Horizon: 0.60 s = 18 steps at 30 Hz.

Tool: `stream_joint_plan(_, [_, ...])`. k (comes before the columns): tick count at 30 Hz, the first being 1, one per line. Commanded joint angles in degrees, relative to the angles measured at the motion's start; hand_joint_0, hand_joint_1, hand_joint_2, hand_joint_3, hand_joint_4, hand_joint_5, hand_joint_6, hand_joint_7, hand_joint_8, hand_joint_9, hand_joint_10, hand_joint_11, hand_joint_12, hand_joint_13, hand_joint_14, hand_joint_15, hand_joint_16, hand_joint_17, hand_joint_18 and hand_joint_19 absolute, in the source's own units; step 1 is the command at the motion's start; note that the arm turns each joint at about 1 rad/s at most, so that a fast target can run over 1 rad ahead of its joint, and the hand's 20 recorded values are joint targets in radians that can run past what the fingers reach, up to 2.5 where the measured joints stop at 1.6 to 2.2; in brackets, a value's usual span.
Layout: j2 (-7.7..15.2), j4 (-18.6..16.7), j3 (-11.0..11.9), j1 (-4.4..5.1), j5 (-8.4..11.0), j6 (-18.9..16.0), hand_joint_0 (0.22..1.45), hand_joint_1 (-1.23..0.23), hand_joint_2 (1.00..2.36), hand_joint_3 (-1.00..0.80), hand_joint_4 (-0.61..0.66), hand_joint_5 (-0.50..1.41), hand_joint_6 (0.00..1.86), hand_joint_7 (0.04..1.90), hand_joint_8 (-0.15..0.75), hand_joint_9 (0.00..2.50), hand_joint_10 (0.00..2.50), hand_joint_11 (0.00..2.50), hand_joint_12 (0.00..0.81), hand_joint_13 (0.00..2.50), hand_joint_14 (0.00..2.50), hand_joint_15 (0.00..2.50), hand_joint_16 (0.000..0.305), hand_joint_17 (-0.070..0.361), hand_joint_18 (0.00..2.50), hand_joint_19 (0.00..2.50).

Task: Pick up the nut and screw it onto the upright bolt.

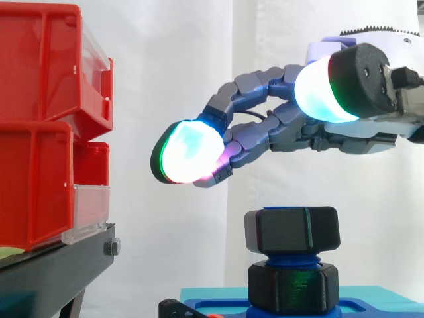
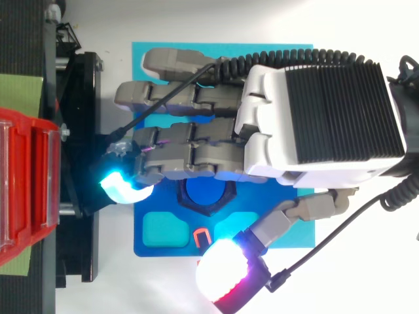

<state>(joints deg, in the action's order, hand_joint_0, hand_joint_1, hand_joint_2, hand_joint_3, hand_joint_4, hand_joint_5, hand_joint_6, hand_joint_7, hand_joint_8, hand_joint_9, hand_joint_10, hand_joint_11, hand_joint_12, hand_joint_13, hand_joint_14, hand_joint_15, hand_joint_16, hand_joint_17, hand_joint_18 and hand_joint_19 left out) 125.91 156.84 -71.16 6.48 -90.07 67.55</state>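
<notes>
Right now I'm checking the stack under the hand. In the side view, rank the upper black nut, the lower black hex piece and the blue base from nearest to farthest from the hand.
1. Upper black nut, directly below the hand.
2. Lower black hex piece, just beneath that nut.
3. Blue base, at the bottom.

White curtain hanging behind everything, falling in soft vertical folds, evenly lit. Red bins sitting stacked at left, the upper one jutting out over the lower. Clear front of the lower bin catching the light. Black stand carrying them. From above, a green strip lying along the stand, and a white surface showing beside it.
</notes>
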Motion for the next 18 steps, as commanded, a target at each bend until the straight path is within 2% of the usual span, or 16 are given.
stream_joint_plan(1, [0.04,1.27,-0.12,0.03,-0.02,-0.14,0.39,-0.34,1.00,-0.50,0.11,-0.18,0.50,0.63,0.258,0.54,0.00,0.00,0.404,0.18,0.00,0.00,0.055,0.124,0.00,0.01])
stream_joint_plan(3, [0.04,2.06,-0.65,-0.06,-0.11,-0.14,0.38,-0.33,1.00,-0.50,0.12,-0.18,0.50,0.63,0.260,0.54,0.00,0.00,0.406,0.18,0.00,0.00,0.056,0.125,0.00,0.01])
stream_joint_plan(5, [-0.05,1.71,-2.67,-0.24,-0.20,-0.14,0.38,-0.33,1.00,-0.50,0.12,-0.18,0.50,0.64,0.263,0.54,0.00,0.00,0.408,0.18,0.00,0.00,0.056,0.126,0.00,0.01])
stream_joint_plan(6, [0.04,1.36,-2.84,-0.32,-0.20,-0.14,0.38,-0.33,1.00,-0.50,0.13,-0.17,0.50,0.65,0.264,0.54,0.00,0.00,0.408,0.18,0.00,0.00,0.056,0.126,0.00,0.01])
stream_joint_plan(10, [-0.05,0.74,-2.84,-0.76,-0.20,-0.41,0.38,-0.33,1.00,-0.50,0.13,-0.17,0.50,0.68,0.270,0.55,0.00,0.00,0.411,0.19,0.00,0.00,0.057,0.128,0.00,0.02])
stream_joint_plan(18, [0.04,0.57,-2.84,-0.94,-0.20,-0.49,0.39,-0.33,1.00,-0.50,0.16,-0.15,0.50,0.72,0.281,0.59,0.00,0.00,0.414,0.24,0.00,0.00,0.057,0.129,0.00,0.00])
